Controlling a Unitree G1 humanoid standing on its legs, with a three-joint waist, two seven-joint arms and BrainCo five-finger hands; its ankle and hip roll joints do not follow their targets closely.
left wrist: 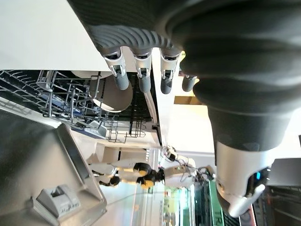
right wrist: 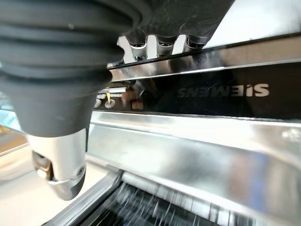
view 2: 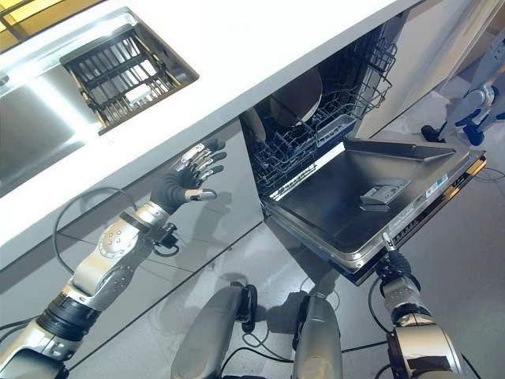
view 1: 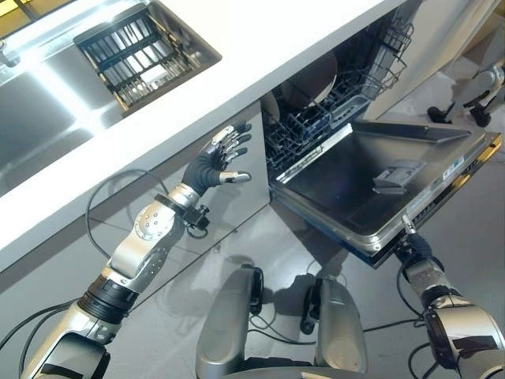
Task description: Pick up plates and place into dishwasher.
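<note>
The dishwasher door (view 1: 371, 185) is tilted partway up, apparently being pushed shut, and the right hand (right wrist: 155, 44) sits at the door's front edge with its fingers over the rim, though whether they clamp it I cannot tell. The left hand (view 1: 225, 158) floats empty, fingers spread, before the cabinet under the white worktop (view 1: 260, 47). Plates (view 2: 296, 96) already stand on edge in the rack, likely so water drains; the door's front carries mirrored lettering I leave unread.
</note>
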